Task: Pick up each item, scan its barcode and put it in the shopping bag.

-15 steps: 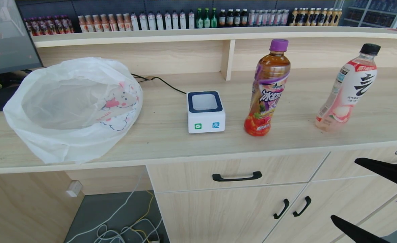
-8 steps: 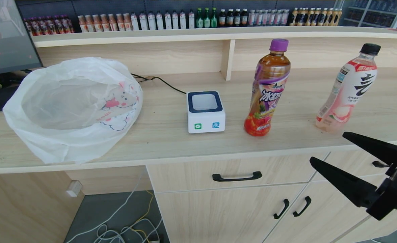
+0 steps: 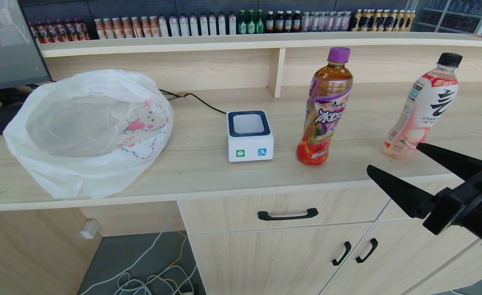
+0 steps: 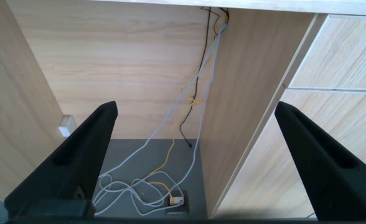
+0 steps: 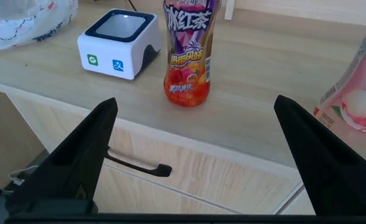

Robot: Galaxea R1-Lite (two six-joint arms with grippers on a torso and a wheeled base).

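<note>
A purple-capped tea bottle (image 3: 323, 108) (image 5: 187, 53) stands upright on the wooden counter (image 3: 208, 164), right of the white scanner box (image 3: 249, 135) (image 5: 117, 43). A pink bottle with a black cap (image 3: 423, 108) (image 5: 354, 93) stands farther right. An open white shopping bag (image 3: 87, 129) (image 5: 21, 18) sits at the counter's left. My right gripper (image 3: 392, 157) (image 5: 195, 109) is open, low at the counter's front edge, just in front of the pink bottle and holding nothing. My left gripper (image 4: 195, 115) is open below the counter, facing the cabinet recess.
Drawers and doors with black handles (image 3: 288, 214) front the counter below. Loose cables (image 4: 164, 180) lie on the floor in the recess. A raised shelf with a divider (image 3: 276, 69) backs the counter; a monitor (image 3: 7, 45) stands at far left.
My right gripper has moved forward to the counter's front edge, nearer the pink bottle. The bottles, scanner and bag have not moved.
</note>
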